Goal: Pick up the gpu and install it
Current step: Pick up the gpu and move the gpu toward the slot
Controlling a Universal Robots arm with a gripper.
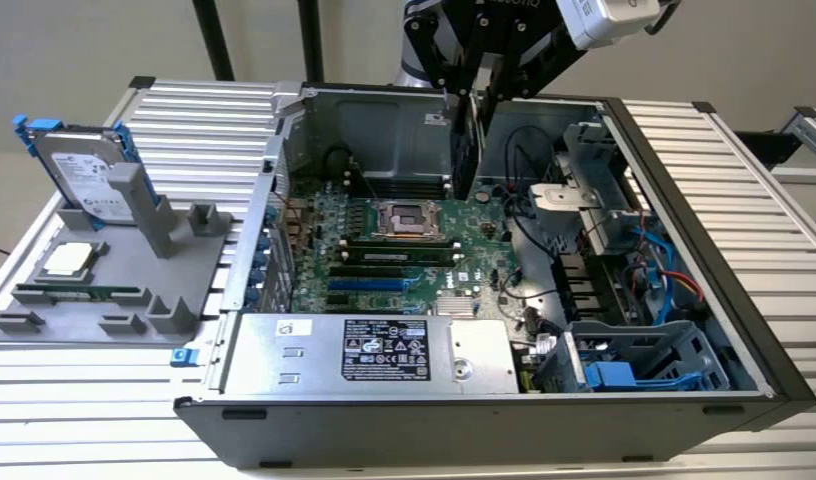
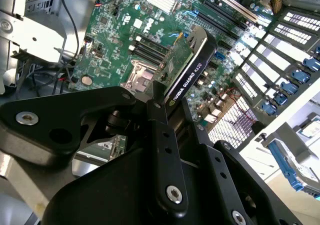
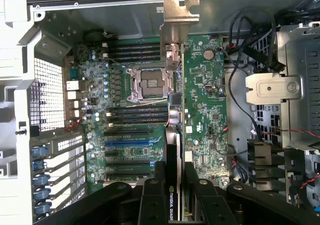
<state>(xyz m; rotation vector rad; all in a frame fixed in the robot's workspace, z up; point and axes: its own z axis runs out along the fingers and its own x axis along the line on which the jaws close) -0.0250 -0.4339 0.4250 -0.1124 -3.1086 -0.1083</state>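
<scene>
Both fingers point(image 3: 150, 197) of our gripper point(image 3: 173, 187) are closed on the gpu point(image 3: 175, 135), which hangs edge-on over the motherboard point(image 3: 207, 100) inside the open case point(image 3: 100, 20); we judge it light, stiff yet fragile, best pinched across its cooler.

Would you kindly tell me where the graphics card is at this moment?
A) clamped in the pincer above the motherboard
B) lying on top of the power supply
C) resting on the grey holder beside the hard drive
A: in the second wrist view the pincer is shut on the graphics card, holding it in the air over the motherboard.
</scene>
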